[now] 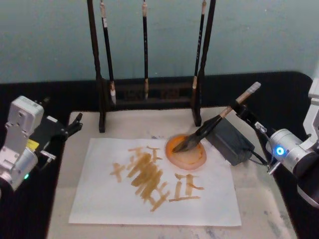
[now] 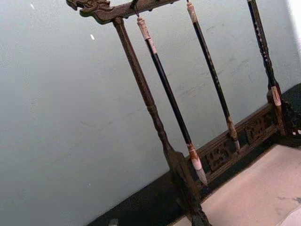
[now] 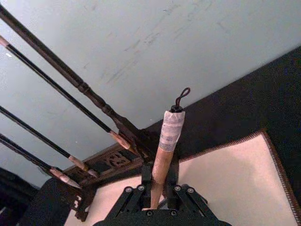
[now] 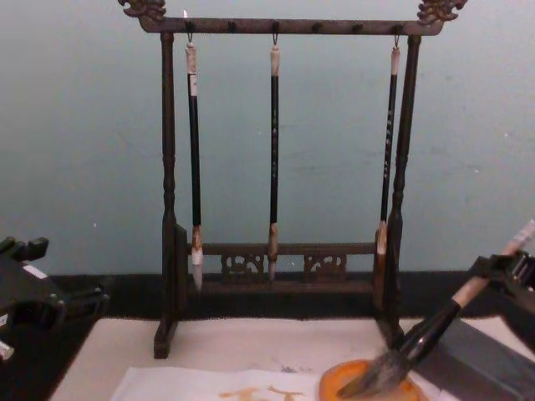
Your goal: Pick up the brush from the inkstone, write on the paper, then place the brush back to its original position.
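The brush [image 1: 219, 118] slants up to the right, its dark bristles resting in the orange inkstone dish [image 1: 194, 158] at the paper's far right corner. My right gripper [image 1: 243, 110] is shut on the pale upper handle [image 3: 159, 176], just below the taped end with its black cord loop; the chest view shows the same hold on the brush [image 4: 435, 330]. The white paper [image 1: 109, 199] lies in front, with orange-yellow strokes across its middle. Off the mat's left edge, my left gripper [image 1: 75, 124] hangs open and holds nothing.
A dark wooden rack [image 1: 102, 99] with three thin hanging brushes stands at the back of the beige mat [image 1: 259, 199]. A dark grey block [image 1: 230, 142] lies right of the dish, under the brush handle. Black table surface borders the mat on both sides.
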